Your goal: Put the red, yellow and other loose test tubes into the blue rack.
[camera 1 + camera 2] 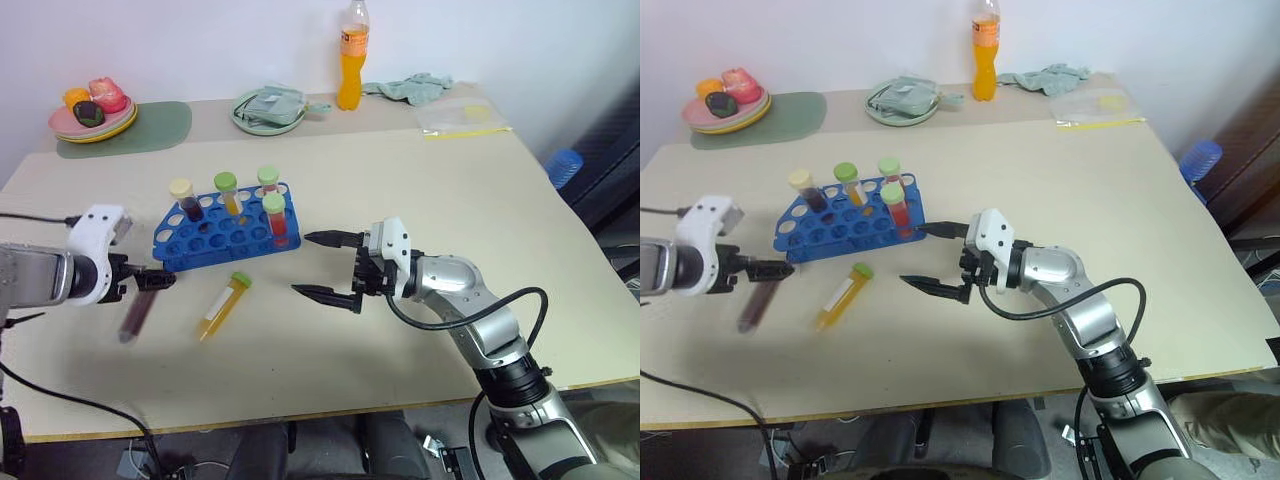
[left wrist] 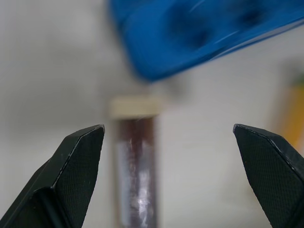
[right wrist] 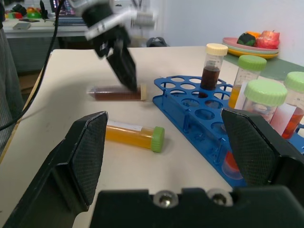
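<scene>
the blue rack (image 1: 228, 232) sits left of centre, four capped tubes standing in it. below it lie the yellow tube (image 1: 224, 306) and the maroon tube (image 1: 135, 314). the left gripper (image 1: 160, 281) hovers spread over the maroon tube; the right gripper (image 1: 326, 266) gapes empty.

table front (image 1: 330, 350): bare, I pass freely
blue rack (image 1: 215, 238): upright tubes block me
yellow tube (image 1: 224, 306): lies just before rack
</scene>
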### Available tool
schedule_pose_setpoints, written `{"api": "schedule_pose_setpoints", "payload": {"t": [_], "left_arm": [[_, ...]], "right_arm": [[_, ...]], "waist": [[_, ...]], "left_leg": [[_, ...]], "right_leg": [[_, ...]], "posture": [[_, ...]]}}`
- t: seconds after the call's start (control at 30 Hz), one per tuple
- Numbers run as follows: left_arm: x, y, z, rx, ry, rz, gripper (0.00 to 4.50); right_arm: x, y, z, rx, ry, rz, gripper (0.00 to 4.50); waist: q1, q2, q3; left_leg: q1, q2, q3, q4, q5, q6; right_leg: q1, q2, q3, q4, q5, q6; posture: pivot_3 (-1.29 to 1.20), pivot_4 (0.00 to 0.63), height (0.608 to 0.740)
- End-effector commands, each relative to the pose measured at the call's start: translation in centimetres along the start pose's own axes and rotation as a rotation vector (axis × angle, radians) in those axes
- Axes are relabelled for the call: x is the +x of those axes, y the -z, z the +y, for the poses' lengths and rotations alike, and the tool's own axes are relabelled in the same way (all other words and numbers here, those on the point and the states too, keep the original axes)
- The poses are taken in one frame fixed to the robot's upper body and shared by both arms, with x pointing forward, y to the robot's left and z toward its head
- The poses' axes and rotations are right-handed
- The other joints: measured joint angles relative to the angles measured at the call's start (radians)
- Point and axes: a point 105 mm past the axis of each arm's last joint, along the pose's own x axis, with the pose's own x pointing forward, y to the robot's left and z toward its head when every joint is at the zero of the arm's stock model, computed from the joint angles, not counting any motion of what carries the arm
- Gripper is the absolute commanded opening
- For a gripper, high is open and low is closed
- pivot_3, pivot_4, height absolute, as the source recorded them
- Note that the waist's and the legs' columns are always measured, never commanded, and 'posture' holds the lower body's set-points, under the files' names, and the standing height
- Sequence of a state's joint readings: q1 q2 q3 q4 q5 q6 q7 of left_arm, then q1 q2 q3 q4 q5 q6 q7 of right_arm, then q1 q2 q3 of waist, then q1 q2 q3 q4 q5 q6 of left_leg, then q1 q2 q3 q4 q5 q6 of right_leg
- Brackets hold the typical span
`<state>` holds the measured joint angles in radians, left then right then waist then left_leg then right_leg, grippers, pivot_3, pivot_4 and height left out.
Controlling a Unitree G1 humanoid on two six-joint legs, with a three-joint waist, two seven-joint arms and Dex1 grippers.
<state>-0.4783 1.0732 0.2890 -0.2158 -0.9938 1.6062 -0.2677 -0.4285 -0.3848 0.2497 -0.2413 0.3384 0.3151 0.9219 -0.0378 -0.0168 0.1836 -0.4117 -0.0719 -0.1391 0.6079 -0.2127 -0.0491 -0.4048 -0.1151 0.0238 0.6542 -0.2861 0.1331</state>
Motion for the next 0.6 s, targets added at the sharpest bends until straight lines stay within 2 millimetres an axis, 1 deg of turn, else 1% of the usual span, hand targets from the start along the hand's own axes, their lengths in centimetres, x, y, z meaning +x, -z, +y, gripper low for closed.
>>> {"api": "schedule_pose_setpoints", "payload": {"t": [0.03, 0.07, 0.1, 0.2, 0.27, 0.33, 0.43, 0.6], "left_arm": [[-0.1, -1.1, -2.9, 0.079, 0.093, -0.024, 4.50], [1.0, -0.8, -4.3, 0.105, 0.113, -0.007, 4.50], [1.8, -0.6, -5.2, 0.122, 0.124, 0.006, 4.50], [3.8, 0.8, -6.4, 0.139, 0.072, 0.042, 4.50], [4.8, 1.4, -7.7, 0.124, 0.085, 0.040, 4.50], [5.2, 1.5, -8.9, 0.094, 0.093, 0.032, 4.50], [5.3, 1.9, -9.8, 0.042, 0.066, 0.052, 4.50], [6.4, 2.5, -10.2, 0.028, -0.020, 0.115, 4.50]], "right_arm": [[-0.2, -1.1, 0.2, -0.033, -0.008, -0.030, 4.21], [-0.1, -1.1, 0.2, -0.035, -0.015, -0.029, 4.21], [0.0, -1.1, 0.3, -0.037, -0.020, -0.028, 4.21], [0.1, -1.1, 0.2, -0.043, -0.032, -0.028, 4.21], [0.1, -1.1, 0.2, -0.042, -0.037, -0.025, 4.21], [0.0, -1.0, 0.3, -0.042, -0.045, -0.020, 4.21], [0.0, -0.9, 0.6, -0.042, -0.056, -0.013, 4.21], [-0.1, -0.9, 0.7, -0.042, -0.059, -0.009, 4.21]], "waist": [[0.003, 0.000, 0.000], [0.004, 0.000, 0.000], [0.008, 0.001, 0.000], [0.015, 0.000, 0.000], [0.015, -0.001, 0.000], [0.018, -0.001, 0.000], [0.022, -0.001, 0.000], [0.027, -0.001, -0.001]], "left_leg": [[0.000, 0.000, 0.000, 0.000, 0.000, 0.000], [0.000, 0.000, 0.000, 0.000, 0.000, 0.000], [0.000, 0.000, 0.000, 0.001, 0.000, 0.000], [0.000, -0.001, 0.001, 0.002, 0.000, 0.000], [0.000, -0.001, 0.001, 0.002, 0.000, 0.000], [0.000, 0.000, 0.001, 0.003, 0.000, 0.000], [0.000, -0.001, 0.001, 0.004, 0.000, 0.000], [0.000, -0.002, 0.001, 0.005, 0.000, 0.000]], "right_leg": [[0.000, -0.001, 0.000, 0.000, 0.000, 0.000], [0.000, -0.001, 0.000, 0.000, 0.000, 0.000], [0.001, -0.001, 0.000, 0.000, 0.000, 0.000], [0.002, -0.002, 0.000, 0.000, 0.000, 0.001], [0.000, -0.002, 0.001, 0.001, 0.000, 0.001], [0.000, -0.002, 0.001, 0.002, 0.000, 0.001], [0.000, -0.003, 0.002, 0.002, 0.000, 0.001], [0.001, -0.003, 0.002, 0.002, 0.000, 0.001]], "posture": [[0.00, 0.150, 0.740], [0.00, 0.150, 0.740], [0.00, 0.150, 0.740], [0.00, 0.150, 0.740], [0.00, 0.150, 0.740], [0.00, 0.150, 0.740], [0.00, 0.150, 0.740], [0.00, 0.150, 0.740]]}}
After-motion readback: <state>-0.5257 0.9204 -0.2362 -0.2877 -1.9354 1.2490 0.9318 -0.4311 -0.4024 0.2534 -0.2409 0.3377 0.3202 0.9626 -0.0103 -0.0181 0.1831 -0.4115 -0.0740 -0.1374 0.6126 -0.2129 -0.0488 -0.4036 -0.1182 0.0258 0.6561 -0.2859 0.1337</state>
